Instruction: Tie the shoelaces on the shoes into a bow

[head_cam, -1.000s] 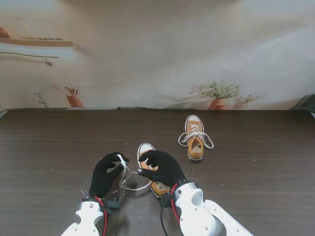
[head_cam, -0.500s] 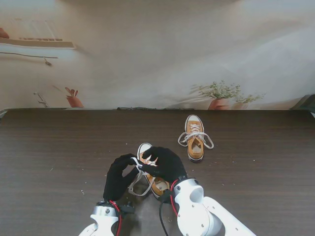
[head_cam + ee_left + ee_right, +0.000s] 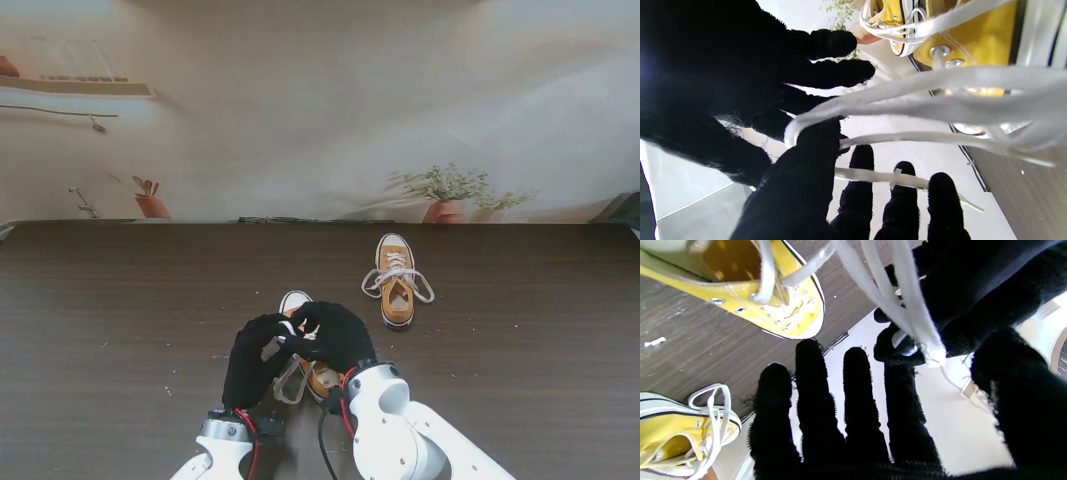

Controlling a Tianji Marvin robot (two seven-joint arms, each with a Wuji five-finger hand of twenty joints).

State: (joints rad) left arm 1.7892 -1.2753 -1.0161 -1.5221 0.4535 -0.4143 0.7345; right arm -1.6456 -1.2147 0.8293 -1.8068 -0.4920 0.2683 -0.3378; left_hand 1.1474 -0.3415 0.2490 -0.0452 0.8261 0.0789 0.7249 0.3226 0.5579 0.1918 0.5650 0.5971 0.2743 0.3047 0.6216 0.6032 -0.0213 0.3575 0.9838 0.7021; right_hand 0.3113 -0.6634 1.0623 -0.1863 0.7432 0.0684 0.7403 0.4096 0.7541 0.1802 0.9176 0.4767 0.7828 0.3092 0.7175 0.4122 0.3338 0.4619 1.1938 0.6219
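The near yellow sneaker (image 3: 294, 300) lies just in front of me, mostly covered by both black-gloved hands. My left hand (image 3: 258, 362) is partly open at its white shoelace (image 3: 288, 385), and the left wrist view shows the lace (image 3: 907, 100) folded over a finger of the left hand (image 3: 806, 173). My right hand (image 3: 332, 335) sits over the shoe, touching the left. In the right wrist view its fingers (image 3: 846, 426) are spread, with the lace strands (image 3: 900, 300) ending between index and thumb, unpinched. The second sneaker (image 3: 396, 285) lies farther away to the right, its laces loose.
The dark wooden table (image 3: 120, 330) runs wide to both sides and ends at a pale printed backdrop (image 3: 300, 120) behind the shoes. Small white specks lie scattered on the wood (image 3: 653, 341).
My left hand has moved right and toward the shoe with the lace, from apart to touching the right hand. The lace loop has been drawn in. The right hand barely moved.
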